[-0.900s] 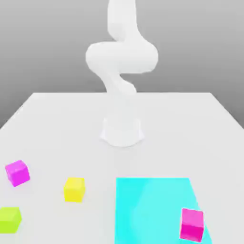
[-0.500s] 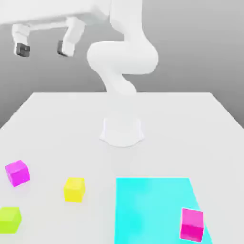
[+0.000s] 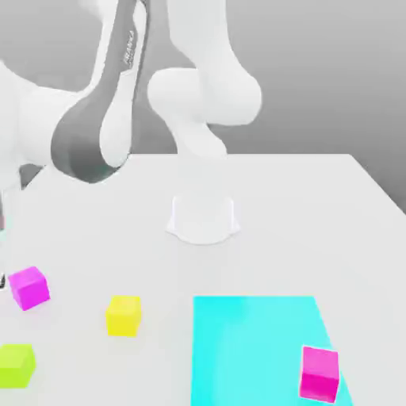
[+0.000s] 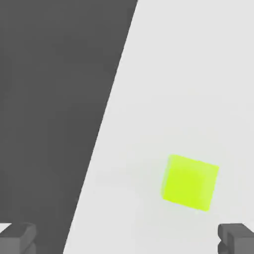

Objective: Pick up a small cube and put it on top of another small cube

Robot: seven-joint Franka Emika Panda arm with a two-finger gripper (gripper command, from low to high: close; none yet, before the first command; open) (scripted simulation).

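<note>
Since the last frame, your white Panda arm (image 3: 55, 119) has swung down at the exterior view's left, bringing the gripper (image 4: 126, 238) low, while the cubes haven't budged.

Going near to far: your small matte lime yellow-green cube (image 3: 16, 365) sits on the pale table (image 3: 262, 238), at the front by the exterior view's left edge. Also near you is the hot-pink cube (image 3: 319, 374), on the flat cyan square (image 3: 246, 341) near its right edge. Behind that front pair you've got the plain yellow cube (image 3: 124, 315), then the violet-magenta cube (image 3: 29, 288) a bit further back, and way back the white arm base (image 3: 203, 218).

The bit you care about: your pincer is wide apart with nothing in it. In the hand view the lime cube falls within the spread of the two fingers, but forward of the line joining the tips and closer to one of them. It's turned a little against that line too, and being a cube it gives you no long axis to follow. I'd say you shift over it, twist slightly, then drop, or one finger may clip it.

Count for you: one lime, one yellow, two magenta-ish cubes, one cyan square, one arm, one gripper. Looks like you're at the approach, stack not begun.
</note>
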